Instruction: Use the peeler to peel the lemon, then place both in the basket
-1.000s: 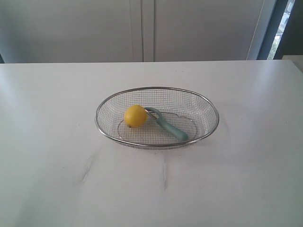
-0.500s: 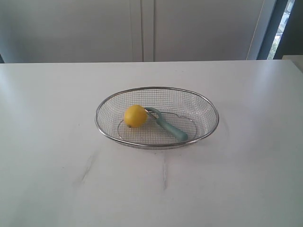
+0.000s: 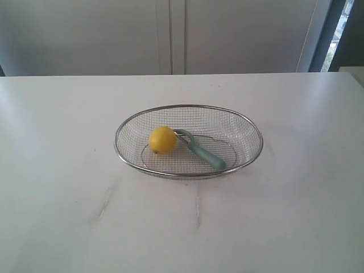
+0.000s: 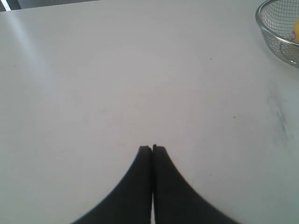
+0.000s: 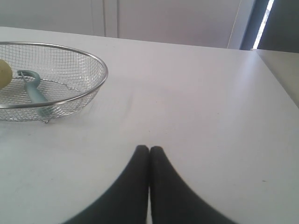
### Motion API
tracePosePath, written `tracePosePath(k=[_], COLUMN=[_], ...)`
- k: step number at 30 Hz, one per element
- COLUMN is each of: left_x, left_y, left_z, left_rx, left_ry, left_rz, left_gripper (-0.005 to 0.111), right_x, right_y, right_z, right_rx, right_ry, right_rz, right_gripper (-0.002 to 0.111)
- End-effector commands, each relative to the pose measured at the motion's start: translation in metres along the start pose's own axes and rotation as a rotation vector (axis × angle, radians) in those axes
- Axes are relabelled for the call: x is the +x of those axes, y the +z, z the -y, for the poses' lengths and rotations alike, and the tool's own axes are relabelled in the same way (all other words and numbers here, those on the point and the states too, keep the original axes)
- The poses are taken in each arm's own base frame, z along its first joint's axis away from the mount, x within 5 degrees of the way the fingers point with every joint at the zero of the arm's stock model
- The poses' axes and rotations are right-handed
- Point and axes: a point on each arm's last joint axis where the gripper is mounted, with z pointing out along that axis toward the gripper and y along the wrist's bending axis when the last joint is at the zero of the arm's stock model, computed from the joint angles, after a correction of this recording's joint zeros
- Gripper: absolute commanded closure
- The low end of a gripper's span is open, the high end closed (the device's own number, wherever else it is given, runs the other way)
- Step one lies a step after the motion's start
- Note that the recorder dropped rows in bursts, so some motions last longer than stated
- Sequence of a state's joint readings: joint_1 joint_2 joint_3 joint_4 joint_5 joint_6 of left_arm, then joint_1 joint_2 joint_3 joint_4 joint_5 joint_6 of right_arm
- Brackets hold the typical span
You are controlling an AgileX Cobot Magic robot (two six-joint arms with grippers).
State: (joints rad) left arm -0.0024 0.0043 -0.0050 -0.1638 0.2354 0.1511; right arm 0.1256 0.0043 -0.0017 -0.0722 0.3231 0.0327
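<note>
Broadly, a white table (image 3: 68, 170) fills most of the exterior view, with pale panelled doors (image 3: 170, 34) behind its far edge and a dark strip of window (image 3: 341, 28) at the upper right. A few faint grey streaks (image 3: 105, 199) mark the tabletop on the near side.

Next in size is the basket (image 3: 242, 133), a shallow oval of silver wire mesh with a thick metal rim, standing on the table near the middle. Both task things lie inside it.

Neither arm shows in the exterior view. The left gripper (image 4: 152, 148) shows in its wrist view as two black fingers pressed together tip to tip, pinching nothing, over bare tabletop and well apart from the basket, of which only a piece of rim and mesh shows at one corner of that view. The right gripper (image 5: 149, 148) is likewise closed tight with nothing between its fingers, above bare table, on the basket's other side and apart from it.

The peeler (image 3: 203, 152) lies flat on the mesh floor, its pale teal handle running toward the near right rim and its curved head toward the middle.

The lemon (image 3: 162, 139), bright yellow and round, rests in the left half of the basket, just beside the peeler's head; whether the two touch I cannot tell.
</note>
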Motion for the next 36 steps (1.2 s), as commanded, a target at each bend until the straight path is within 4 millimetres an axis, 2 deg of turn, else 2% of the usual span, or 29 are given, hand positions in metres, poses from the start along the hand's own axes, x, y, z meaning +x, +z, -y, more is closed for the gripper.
tracePosePath(k=[1,10,15,36], left_x=[0.001,0.000,0.001,0.003], left_y=[0.000,0.000,0.000,-0.001], left_z=[0.000,-0.001,-0.012,-0.012], left_rx=[0.000,-0.016,-0.131,-0.132], left_ry=[-0.003,0.019,0.294,0.294], left_rz=[-0.001,0.015,-0.016,-0.043], left_gripper=[0.106,0.106,0.106,0.106], right_x=[0.000,0.000,0.000,0.000], right_y=[0.000,0.000,0.000,0.000], right_z=[0.000,0.000,0.000,0.000], right_rx=[0.000,0.000,0.000,0.000], right_ry=[-0.006,-0.006,-0.006,0.002], right_rz=[0.011,0.011,0.010,0.010], right_gripper=[0.108,0.108,0.108,0.108])
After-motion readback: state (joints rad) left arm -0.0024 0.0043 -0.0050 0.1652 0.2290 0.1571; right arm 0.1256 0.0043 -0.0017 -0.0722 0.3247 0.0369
